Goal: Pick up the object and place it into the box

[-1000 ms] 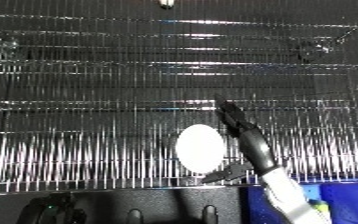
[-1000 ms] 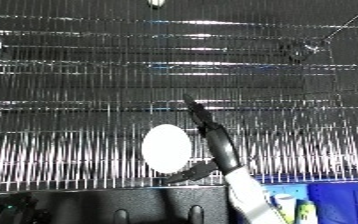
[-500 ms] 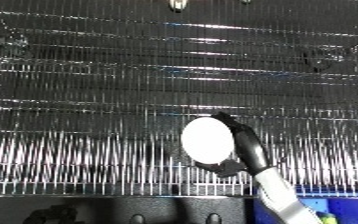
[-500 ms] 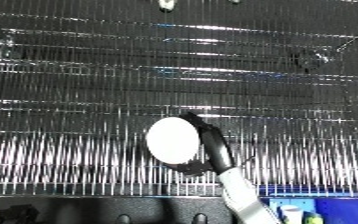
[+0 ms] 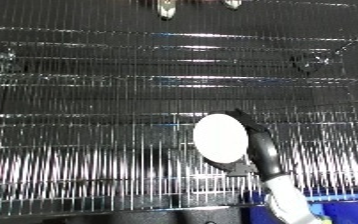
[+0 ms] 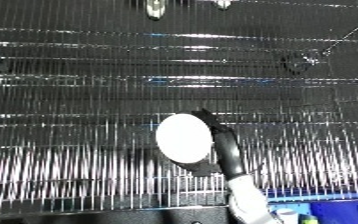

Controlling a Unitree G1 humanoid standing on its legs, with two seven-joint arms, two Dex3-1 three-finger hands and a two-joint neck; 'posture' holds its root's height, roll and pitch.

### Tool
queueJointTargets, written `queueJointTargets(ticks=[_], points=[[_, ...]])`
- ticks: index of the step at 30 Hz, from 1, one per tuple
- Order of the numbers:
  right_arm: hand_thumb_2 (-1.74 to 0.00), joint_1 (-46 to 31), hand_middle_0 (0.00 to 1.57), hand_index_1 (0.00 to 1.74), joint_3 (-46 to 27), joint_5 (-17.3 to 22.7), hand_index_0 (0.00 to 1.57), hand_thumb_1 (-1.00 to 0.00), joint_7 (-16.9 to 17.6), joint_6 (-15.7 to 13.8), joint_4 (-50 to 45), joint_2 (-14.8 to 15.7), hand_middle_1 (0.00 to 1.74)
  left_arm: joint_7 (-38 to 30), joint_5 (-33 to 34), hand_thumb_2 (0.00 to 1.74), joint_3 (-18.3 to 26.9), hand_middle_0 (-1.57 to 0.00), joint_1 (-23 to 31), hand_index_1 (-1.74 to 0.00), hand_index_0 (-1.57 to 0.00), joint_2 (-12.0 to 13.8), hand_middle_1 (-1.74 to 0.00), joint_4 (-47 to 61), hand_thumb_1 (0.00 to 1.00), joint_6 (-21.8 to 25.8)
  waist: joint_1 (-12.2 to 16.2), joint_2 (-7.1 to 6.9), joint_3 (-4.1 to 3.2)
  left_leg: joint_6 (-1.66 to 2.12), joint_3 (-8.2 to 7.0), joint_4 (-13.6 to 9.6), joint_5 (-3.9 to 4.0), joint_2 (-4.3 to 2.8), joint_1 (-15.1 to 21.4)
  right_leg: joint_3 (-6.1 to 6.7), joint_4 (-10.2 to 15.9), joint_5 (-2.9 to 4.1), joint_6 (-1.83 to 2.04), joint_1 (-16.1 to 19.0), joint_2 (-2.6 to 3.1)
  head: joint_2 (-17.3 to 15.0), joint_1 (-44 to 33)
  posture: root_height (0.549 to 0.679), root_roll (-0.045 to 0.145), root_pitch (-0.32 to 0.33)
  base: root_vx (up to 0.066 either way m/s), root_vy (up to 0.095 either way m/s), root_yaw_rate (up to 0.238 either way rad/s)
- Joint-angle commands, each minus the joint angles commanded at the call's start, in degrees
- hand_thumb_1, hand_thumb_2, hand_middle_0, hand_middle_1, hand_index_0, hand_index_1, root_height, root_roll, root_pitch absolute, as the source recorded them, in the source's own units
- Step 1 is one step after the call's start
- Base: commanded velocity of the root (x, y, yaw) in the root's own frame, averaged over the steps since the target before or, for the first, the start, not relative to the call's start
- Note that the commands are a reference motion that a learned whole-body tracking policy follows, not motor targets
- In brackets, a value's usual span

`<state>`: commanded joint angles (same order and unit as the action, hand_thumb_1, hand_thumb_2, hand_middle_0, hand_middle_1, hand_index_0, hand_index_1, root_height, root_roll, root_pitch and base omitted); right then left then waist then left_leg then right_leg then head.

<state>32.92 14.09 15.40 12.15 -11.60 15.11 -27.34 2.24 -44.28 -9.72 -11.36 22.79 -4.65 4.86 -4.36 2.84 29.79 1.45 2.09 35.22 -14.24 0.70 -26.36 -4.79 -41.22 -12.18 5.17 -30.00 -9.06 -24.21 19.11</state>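
Observation:
A white oval object (image 5: 220, 138) is held up in front of the wire rack (image 5: 87, 100). My right hand (image 5: 262, 150) has its black fingers curled round the object's right side and top, with the thumb under its lower edge. The white forearm (image 5: 286, 197) comes in from the lower right. A strip of the blue bin (image 6: 331, 210) shows at the bottom right corner, below and to the right of the hand. My left hand shows in neither view.
The wire rack fills nearly the whole view, with several horizontal shelves and bars. The tips of two shoes show at the top. A dark edge (image 5: 113, 215) runs along the bottom.
A second ago the fingers stood straight beside the object. They have curled over it, and hand and object have moved up and slightly right.

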Motion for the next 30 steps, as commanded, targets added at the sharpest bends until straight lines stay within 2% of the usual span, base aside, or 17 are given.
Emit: queueJointTargets(ticks=[6, 12, 21, 26, 30], points=[[-1.04, -5.1, 0.94, 1.04, -4.5, -1.5, 0.94, -0.6, 1.7, -1.5, -6.4, -0.2, 1.04, 1.2, 0.4, 1.74, 1.7, -1.57, 1.2, -1.74, -1.57, 0.3, -1.74, -0.6, 1.0, -0.2, 2.5, -0.95, 0.0, 0.24, -0.81, -1.4, -0.24, -0.99, 3.7, 1.11, 2.4, 0.3, 0.06, 3.3, 1.1, 0.2, -0.7, 0.649, 0.041, 0.062, -0.039, -0.065, -0.234], [-1.04, -9.1, 0.94, 1.04, -8.4, -0.9, 0.94, -0.6, 2.2, -2.8, -9.1, -0.2, 1.04, 2.3, 0.9, 1.74, 3.6, -1.57, 1.5, -1.74, -1.57, 0.2, -1.74, -0.9, 1.0, -1.4, 4.6, -1.5, 0.0, 0.7, -2.01, -3.2, -0.08, -2.1, 7.8, 1.88, 5.3, 0.74, 0.28, 7.0, 1.73, 0.4, 0.4, 0.654, 0.042, 0.03, -0.043, -0.073, -0.227], [-1.04, -12.9, 0.94, 1.04, -12.2, 0.5, 0.94, -0.6, 5.0, -4.0, -10.6, -0.4, 1.04, 3.0, 0.9, 1.74, 4.9, -1.57, 1.3, -1.74, -1.57, 0.6, -1.74, -1.1, 1.0, -2.5, 7.3, -1.45, 0.0, 1.64, -4.05, -6.6, 0.86, -3.59, 13.2, 2.86, 10.3, 1.75, 0.34, 12.5, 1.83, 1.6, 6.5, 0.662, 0.048, -0.008, -0.04, -0.05, -0.222], [-1.04, -15.7, 0.94, 1.04, -14.4, 2.1, 0.94, -0.6, 6.4, -4.3, -11.5, -1.2, 1.04, 2.8, 0.0, 1.74, 5.1, -1.57, 2.1, -1.74, -1.57, 0.4, -1.74, -1.0, 1.0, -2.1, 9.2, -0.87, -0.22, 2.14, -5.5, -8.3, 1.15, -4.32, 15.9, 3.72, 13.0, 2.21, 0.06, 14.9, 1.93, 1.1, 12.0, 0.666, 0.054, -0.022, -0.03, 0.025, -0.26], [-1.04, -18.6, 0.94, 1.04, -16.3, 4.0, 0.94, -0.6, 7.3, -5.5, -11.7, -2.0, 1.04, 2.8, -0.6, 1.74, 4.9, -1.57, 3.2, -1.74, -1.57, -0.1, -1.74, -1.0, 1.0, -1.1, 10.9, -0.03, -0.7, 2.39, -6.68, -9.4, 1.24, -4.58, 17.6, 4.49, 14.3, 2.29, 0.04, 16.0, 1.92, 1.6, 17.3, 0.668, 0.059, -0.027, -0.021, 0.062, -0.219]])
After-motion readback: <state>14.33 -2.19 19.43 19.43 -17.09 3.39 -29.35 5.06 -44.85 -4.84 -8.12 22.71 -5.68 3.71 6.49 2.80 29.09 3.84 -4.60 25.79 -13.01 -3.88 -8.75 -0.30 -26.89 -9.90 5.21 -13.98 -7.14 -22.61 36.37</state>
